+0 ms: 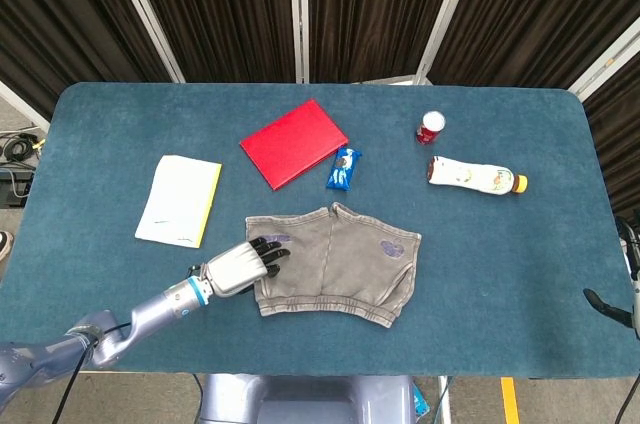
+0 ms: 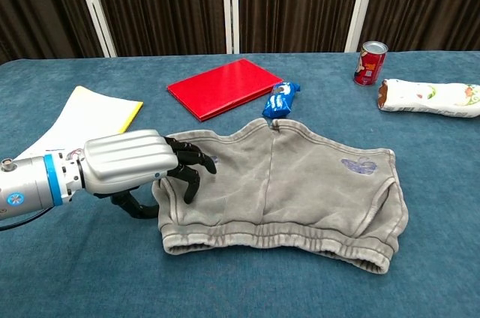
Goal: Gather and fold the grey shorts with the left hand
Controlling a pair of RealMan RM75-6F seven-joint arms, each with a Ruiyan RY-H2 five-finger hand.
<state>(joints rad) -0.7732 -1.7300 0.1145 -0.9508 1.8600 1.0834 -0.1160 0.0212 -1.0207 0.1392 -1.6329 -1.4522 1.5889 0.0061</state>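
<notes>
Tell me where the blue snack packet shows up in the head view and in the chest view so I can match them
Head view: the blue snack packet lies centre, slightly above the middle, beyond the grey shorts.
Chest view: the packet sits centre, in the upper half, beyond the shorts.
Shared landmark: in both, the red book lies just left of it.
</notes>
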